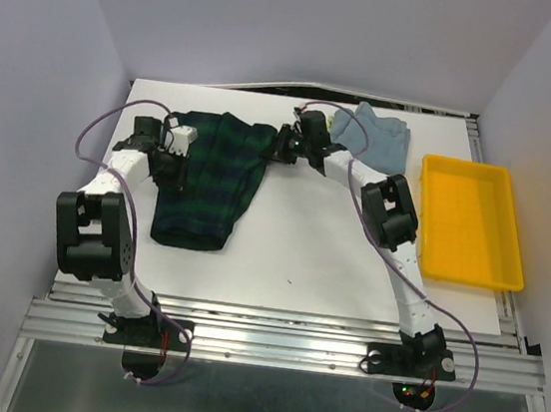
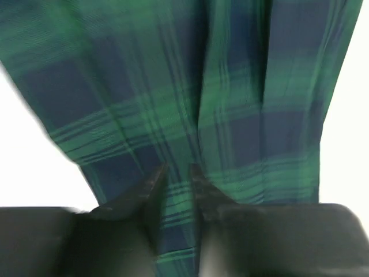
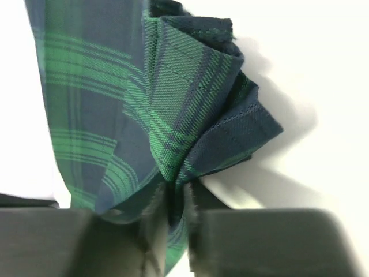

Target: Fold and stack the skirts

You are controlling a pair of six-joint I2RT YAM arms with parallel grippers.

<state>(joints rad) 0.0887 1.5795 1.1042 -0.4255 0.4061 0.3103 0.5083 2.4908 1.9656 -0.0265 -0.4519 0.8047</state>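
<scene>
Field note: I read this as a robotics lab test cell, not a home or shop. A white table (image 1: 349,265) is boxed in by bare pale walls (image 1: 29,85) at 9, 12 and 3 o'clock, with an aluminium rail frame (image 1: 288,346) along its 6 o'clock edge. Two arm bases (image 1: 144,336) are bolted to that rail with small lights lit and purple cables (image 1: 79,142) looping loose; the only props are a plaid skirt (image 1: 204,177) at 11 o'clock, a light blue cloth at 1 o'clock and a yellow tray (image 1: 469,225) at 3 o'clock.
</scene>
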